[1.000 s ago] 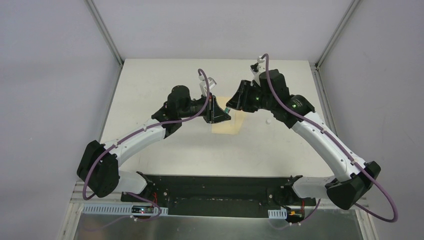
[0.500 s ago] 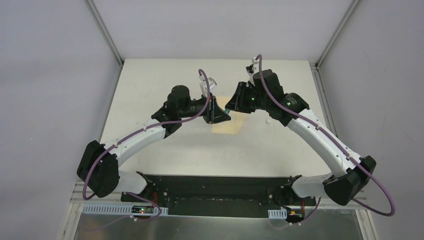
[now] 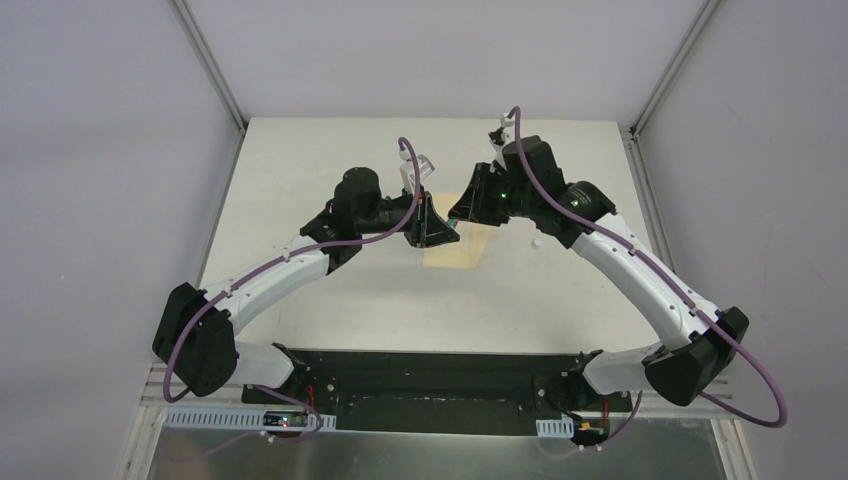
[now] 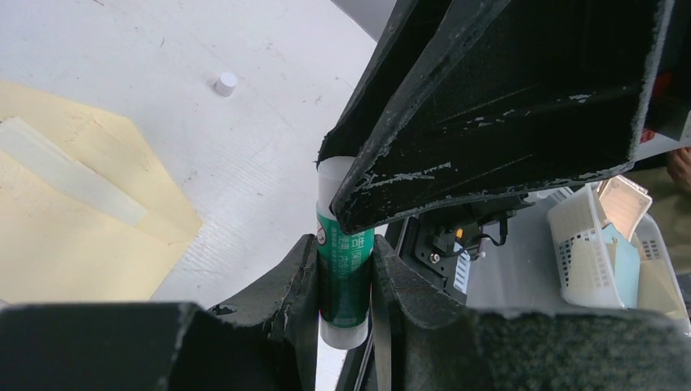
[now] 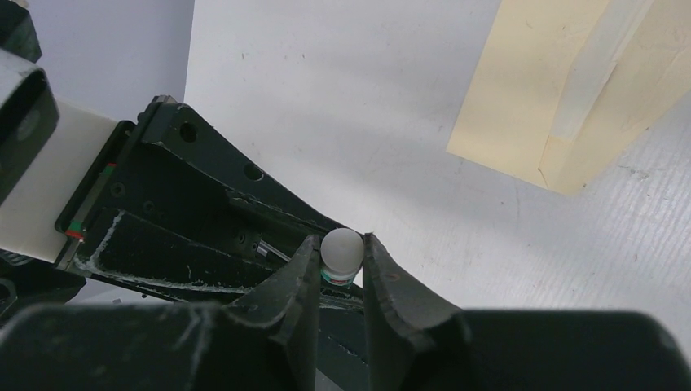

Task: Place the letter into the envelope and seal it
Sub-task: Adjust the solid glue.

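Yellow-tan manila paper envelope (image 3: 452, 252) lies flat on the white table (image 3: 300, 200), pointed flap open, below both wrists. Above it, the left gripper (image 4: 345, 246) clamps a white-green cylindrical tube (image 4: 345, 281) by its green body, and the right gripper (image 5: 341, 248) pinches its white end.

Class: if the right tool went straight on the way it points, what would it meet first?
Probably the left tool, just behind the glue stick that both tools pinch; depth is unclear.
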Robot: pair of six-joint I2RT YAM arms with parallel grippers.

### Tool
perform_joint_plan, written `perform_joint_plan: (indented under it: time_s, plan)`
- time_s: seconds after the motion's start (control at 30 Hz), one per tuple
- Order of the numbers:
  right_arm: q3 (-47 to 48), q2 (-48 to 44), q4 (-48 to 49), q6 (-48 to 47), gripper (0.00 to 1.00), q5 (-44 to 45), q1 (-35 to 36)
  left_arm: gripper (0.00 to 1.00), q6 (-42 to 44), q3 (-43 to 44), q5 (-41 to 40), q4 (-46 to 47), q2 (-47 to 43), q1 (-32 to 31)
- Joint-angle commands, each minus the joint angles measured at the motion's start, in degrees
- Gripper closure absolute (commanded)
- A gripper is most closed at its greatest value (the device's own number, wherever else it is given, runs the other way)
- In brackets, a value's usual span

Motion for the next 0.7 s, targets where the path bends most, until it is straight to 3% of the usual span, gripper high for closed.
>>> perform_joint_plan:
  time_s: [0.0, 0.67]
  plan:
    - [1.7, -0.4, -1.4, -0.6, 0.93, -0.8, 0.4, 1.00, 1.2, 1.9, 2.5, 2.1, -1.9, 0.1]
    - [2.5, -0.8, -2.5, -0.7, 0.93, -0.6, 0.4, 1.00, 3.9, 2.7, 2.6, -0.5, -1.5, 0.0]
